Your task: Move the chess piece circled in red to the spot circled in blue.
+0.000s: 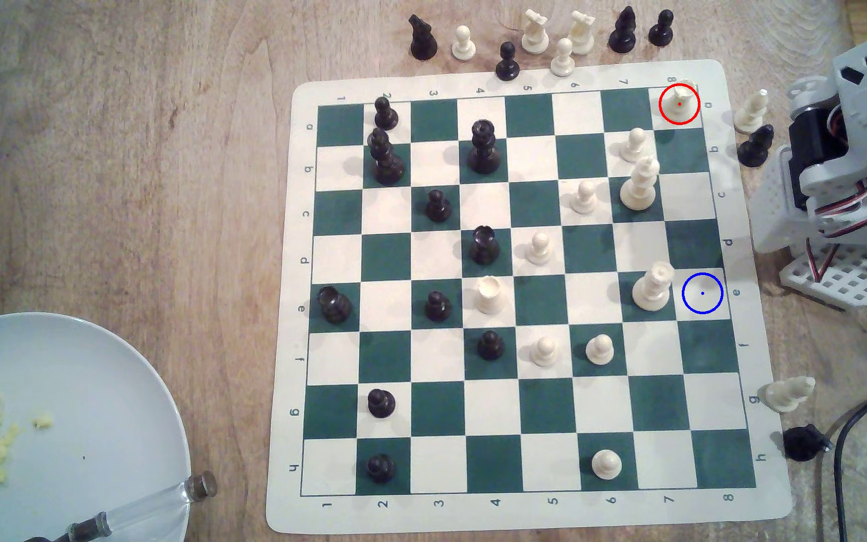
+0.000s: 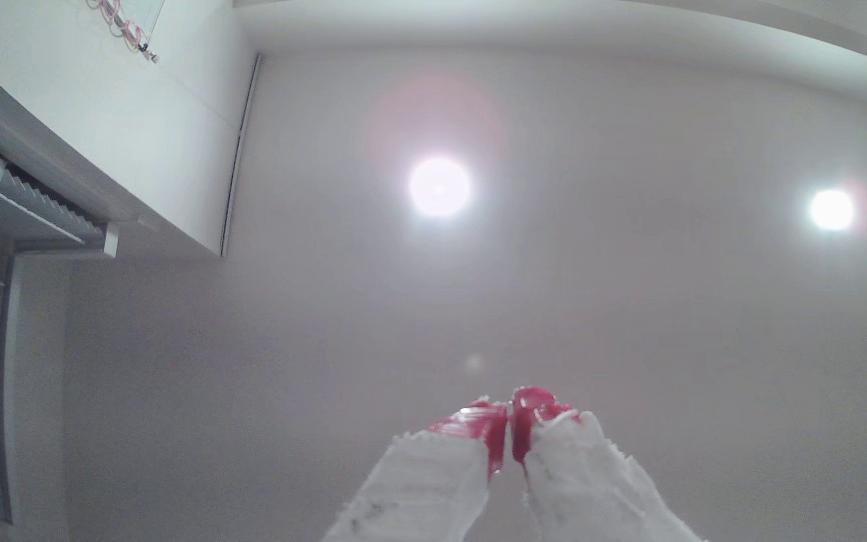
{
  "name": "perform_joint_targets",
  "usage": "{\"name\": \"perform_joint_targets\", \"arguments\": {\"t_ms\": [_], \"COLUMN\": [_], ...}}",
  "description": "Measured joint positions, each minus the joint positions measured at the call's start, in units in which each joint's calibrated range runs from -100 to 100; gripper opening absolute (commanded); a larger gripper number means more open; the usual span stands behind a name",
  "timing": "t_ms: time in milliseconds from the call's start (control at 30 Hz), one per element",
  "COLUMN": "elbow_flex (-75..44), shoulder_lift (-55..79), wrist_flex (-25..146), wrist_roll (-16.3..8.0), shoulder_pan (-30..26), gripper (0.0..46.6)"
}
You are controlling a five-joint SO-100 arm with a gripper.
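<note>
Cream piece (image 1: 679,100) sits red-ringed at a/8, upper right; blue ring (image 1: 702,293) marks e/8. I see my gripper (image 2: 509,422) pressed together, empty.

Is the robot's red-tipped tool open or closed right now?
Closed: in the wrist view the tool's red tips meet, with nothing between them.

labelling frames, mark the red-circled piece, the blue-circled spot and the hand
red-circled chess piece (image 1: 679,100), exterior view, its body
blue-circled spot (image 1: 702,293), exterior view, square's centre
hand (image 2: 509,417), wrist view, between red fingertips
</note>
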Motion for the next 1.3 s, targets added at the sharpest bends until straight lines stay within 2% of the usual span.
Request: {"name": "perform_joint_targets", "arguments": {"t_ms": [167,333,467,567,667,800,967,1167,1300], "elbow_flex": [0.0,-1.4,-5.0,-9.9,-15.4,-19.4,-20.2,-20.3,-20.3], "shoulder_lift": [0.1,0.3,0.3,0.2,0.0,-0.4,-0.4,-0.4,-3.1], "wrist_flex": [0.9,12.2,25.8,43.1,61.2,75.4,90.3,109.0,126.5], "wrist_roll": [0.0,0.0,0.0,0.0,0.0,0.0,0.0,0.0,0.0], "shoulder_pan": [2.4,4.8,8.3,12.7,19.3,25.9,30.9,33.8,39.7], "gripper": [0.2,0.2,0.2,0.2,0.2,0.2,0.2,0.5,0.2]}}
